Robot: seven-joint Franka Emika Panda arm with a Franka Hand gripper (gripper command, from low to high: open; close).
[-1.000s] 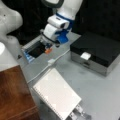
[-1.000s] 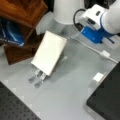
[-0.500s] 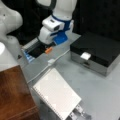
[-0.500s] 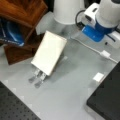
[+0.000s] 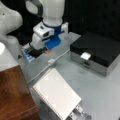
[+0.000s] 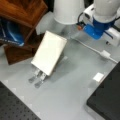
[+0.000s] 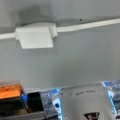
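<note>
Over the last second the arm has sunk and swung toward a front view's left. Its white and blue gripper (image 5: 37,52) now hangs low over the grey table (image 5: 100,87), to the right of a blue and white printed packet (image 5: 27,55) near the table's left edge. A second ago it stood higher and further right. Nothing else has shifted.

Just right of the gripper shows a small orange piece (image 5: 47,52). Beyond that a thin white cable with a small white square connector block (image 5: 51,61) runs across the table. In the wrist view the same block (image 7: 35,37) lies up the frame and the packet (image 7: 85,102) sits at the bottom edge. Nearer a front view's bottom a white rectangular panel (image 5: 57,96) leans on metal clip feet (image 6: 37,77), beside a brown wooden block (image 5: 13,95). At the right stands a black-lidded box with a grey base (image 5: 97,53), well apart from the gripper.

At the far left the packet is cut off and partly covered by the arm, and its print cannot be read. The fingertips are buried in dark shadow, so whether the jaws stand apart or closed, or touch the packet, cannot be told. It is also unclear whether the orange piece belongs to the gripper or lies on the table. The box runs off the right edge.
</note>
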